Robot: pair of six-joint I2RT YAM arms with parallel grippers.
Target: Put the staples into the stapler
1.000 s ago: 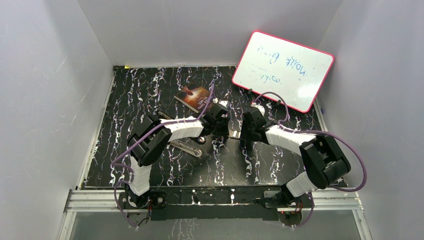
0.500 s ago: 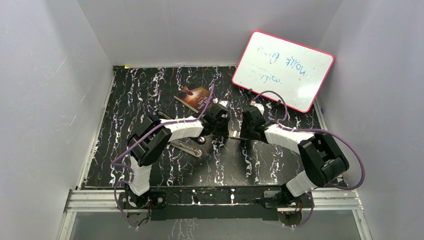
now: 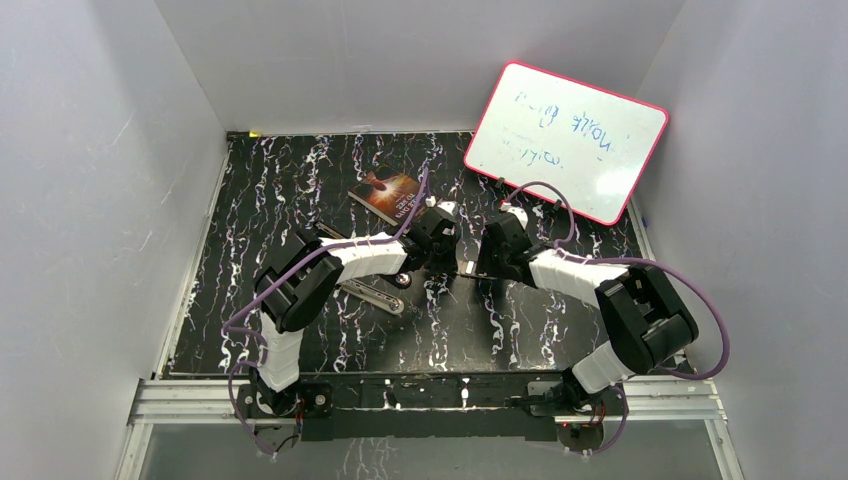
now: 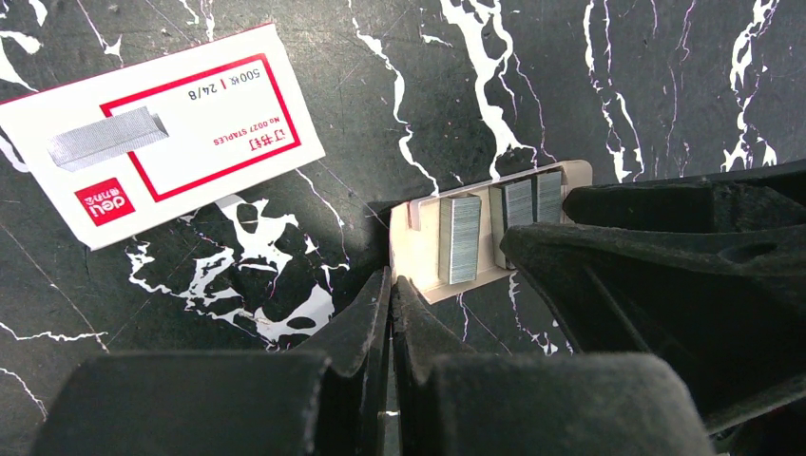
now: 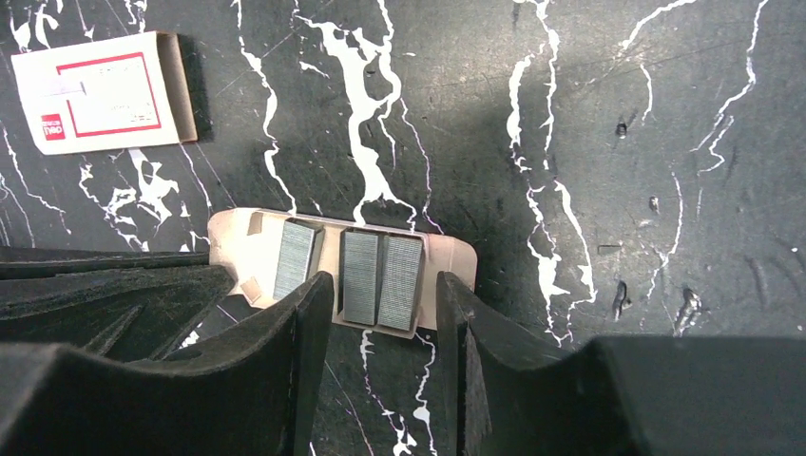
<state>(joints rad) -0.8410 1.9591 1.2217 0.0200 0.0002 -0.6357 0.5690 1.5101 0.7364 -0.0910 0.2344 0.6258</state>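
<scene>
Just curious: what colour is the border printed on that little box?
Red, on the white box; clearest from the left wrist.

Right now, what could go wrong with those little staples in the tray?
1. The right gripper stands open around two staple strips lying side by side. Closing could pinch both, or snap and scatter them.
2. A third strip lies loose in the tray, close beside one finger, and might get knocked out.
3. The tray looks light, and the shut left gripper sits at its edge. If that slips, the tray may slide.
</scene>
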